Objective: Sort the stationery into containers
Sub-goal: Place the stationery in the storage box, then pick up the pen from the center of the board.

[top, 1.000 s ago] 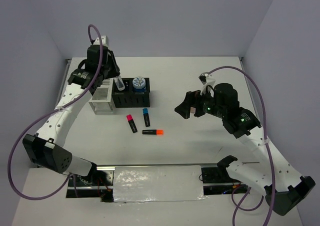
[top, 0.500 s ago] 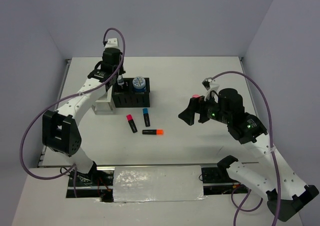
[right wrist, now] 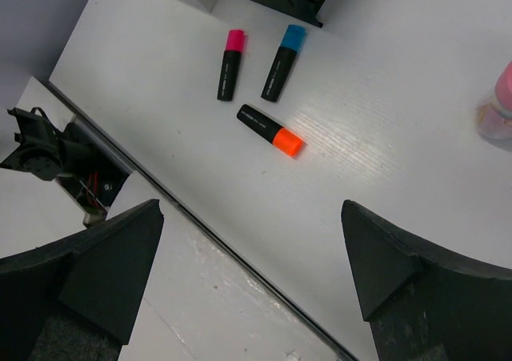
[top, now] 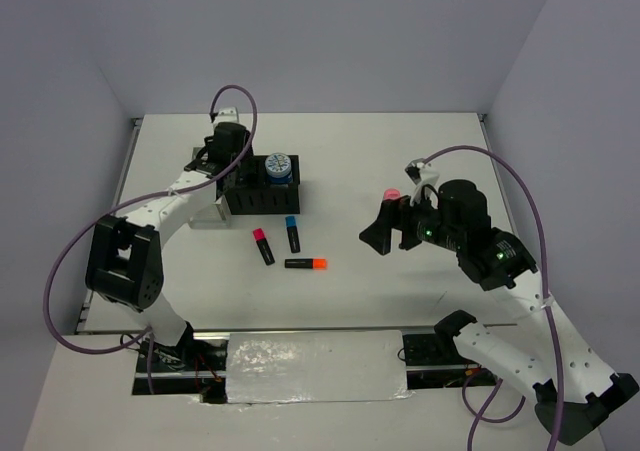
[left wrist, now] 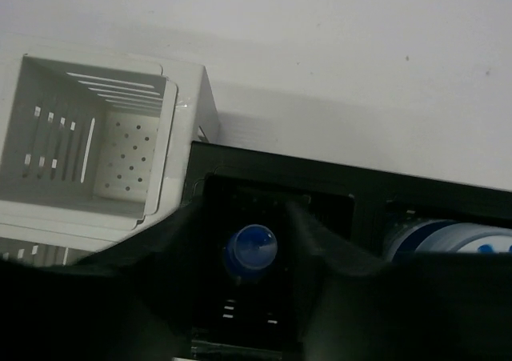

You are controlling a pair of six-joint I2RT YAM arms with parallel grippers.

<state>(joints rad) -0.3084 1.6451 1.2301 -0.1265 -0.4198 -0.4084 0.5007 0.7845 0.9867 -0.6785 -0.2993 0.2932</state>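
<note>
Straddling the blue-capped bottle (left wrist: 250, 249), the left fingers (left wrist: 164, 253) seem apart, while the right fingers (right wrist: 104, 269), spread empty, should pinch the light, stiff, slick orange highlighter (right wrist: 270, 130) mid-barrel.

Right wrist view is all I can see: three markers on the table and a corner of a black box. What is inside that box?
Observer: A blue-white tub sits in the black organizer, in the compartment farther from the white organizer.
Operator: And the other half?
Observer: A blue-capped bottle stands there, between the open fingers of the left gripper.
Operator: Is the white box filled too?
Observer: The one compartment that the left wrist view shows in full is empty.
</note>
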